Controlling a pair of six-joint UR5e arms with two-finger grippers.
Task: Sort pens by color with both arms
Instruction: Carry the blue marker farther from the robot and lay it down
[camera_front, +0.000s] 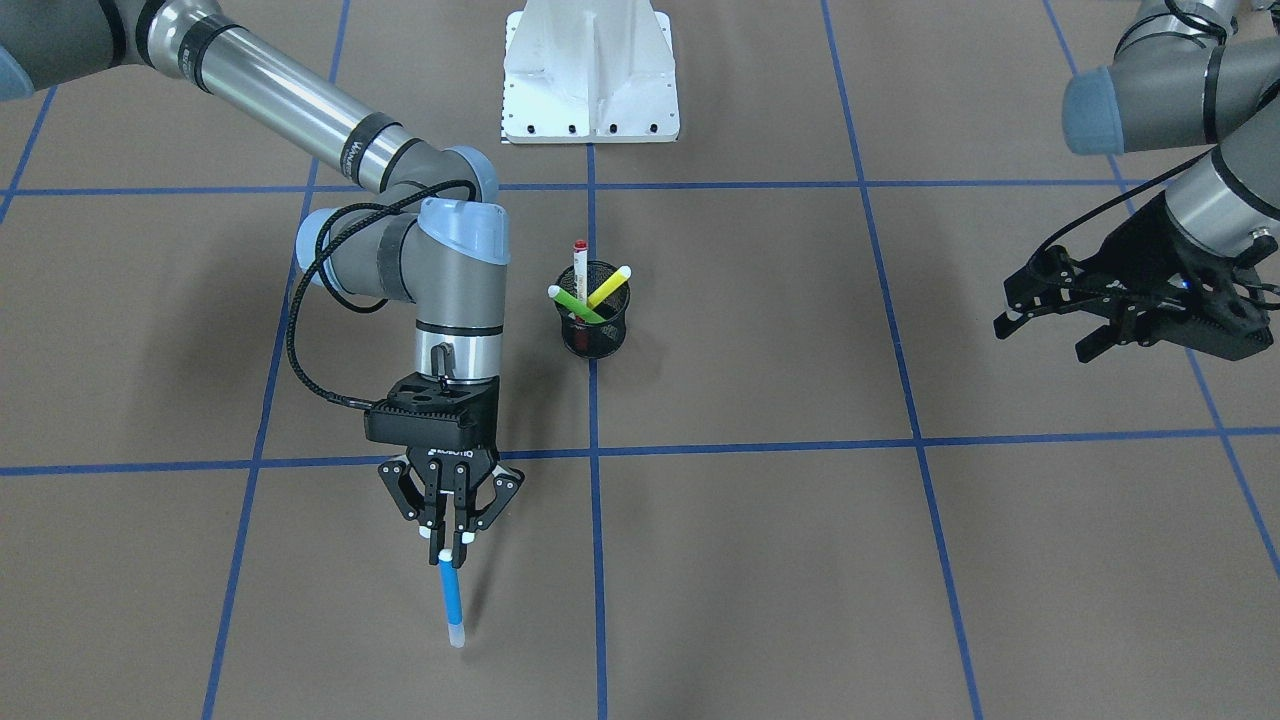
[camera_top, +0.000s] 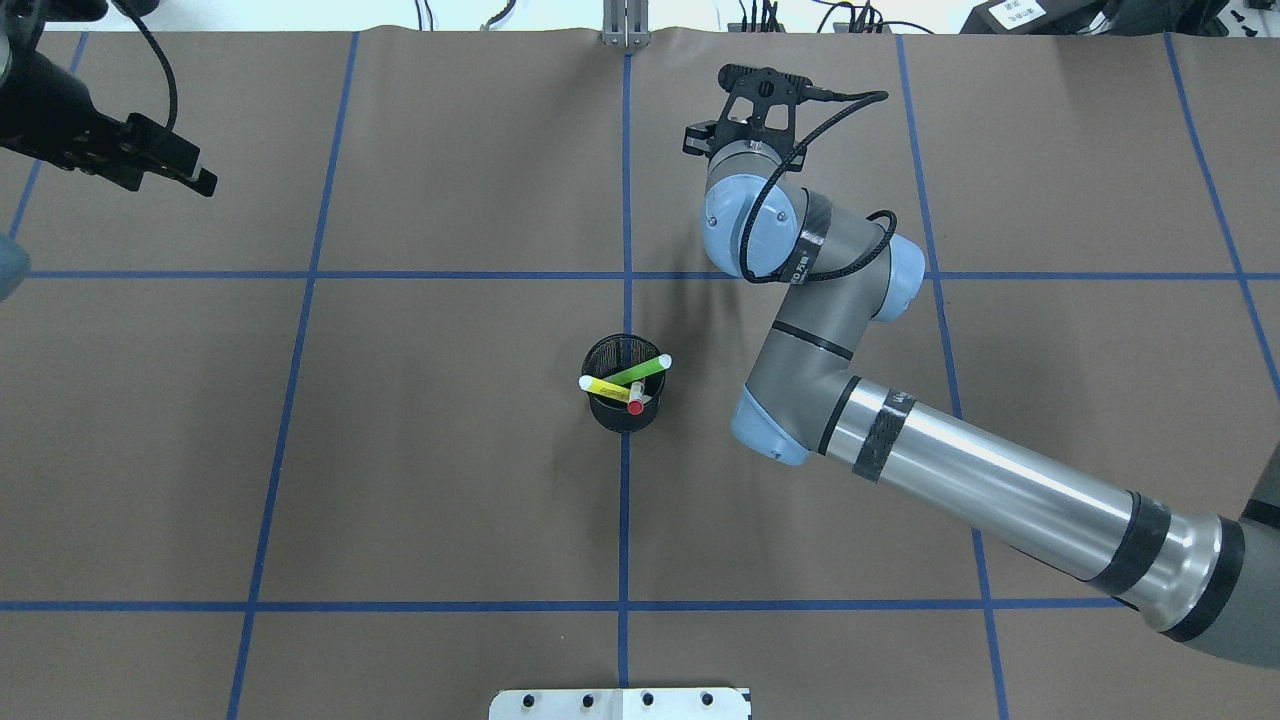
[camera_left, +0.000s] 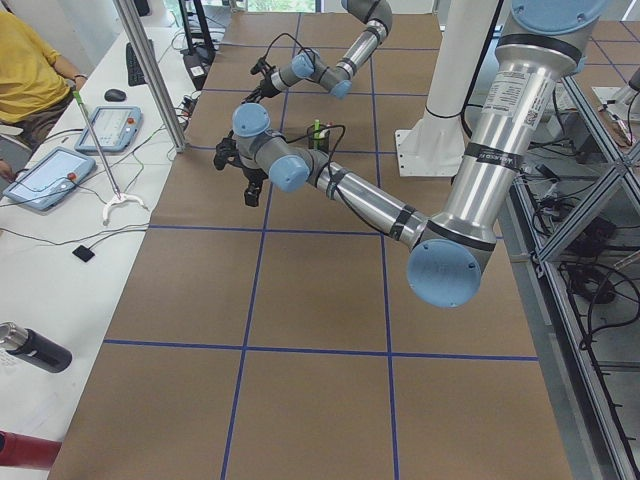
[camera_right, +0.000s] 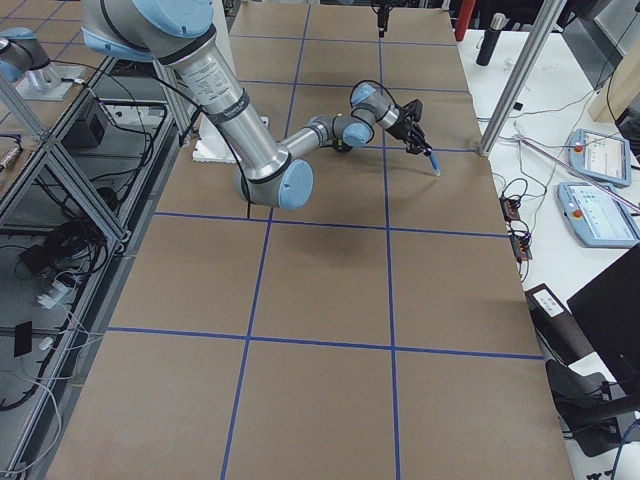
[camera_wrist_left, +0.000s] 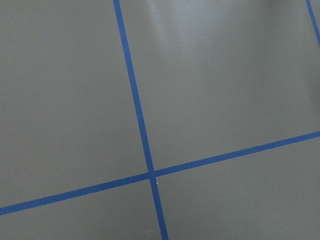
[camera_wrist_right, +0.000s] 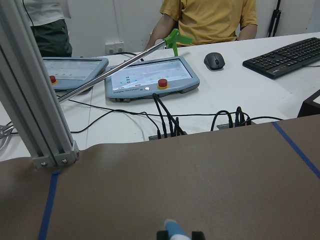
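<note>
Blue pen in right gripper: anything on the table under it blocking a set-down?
Nothing visible. The blue pen hangs tip-down from the right gripper with only brown table around its tip. The mesh cup holding the other pens stands off toward the table's centre; the left gripper is far across.

worktop (camera_front: 780, 580): brown sheet, blue tape grid (camera_front: 595, 451) | white desk (camera_wrist_right: 240, 100) beyond far edge: two teach pendants (camera_wrist_right: 150, 77), black keyboard (camera_wrist_right: 285, 50), mouse (camera_wrist_right: 214, 61), cables (camera_wrist_right: 165, 120) | aluminium post (camera_wrist_right: 30, 100) at worktop edge | operator (camera_wrist_right: 210, 17) in yellow shirt seated behind desk | white wall (camera_wrist_right: 125, 20) with socket (camera_wrist_right: 114, 47) | even light, soft shadows
</note>
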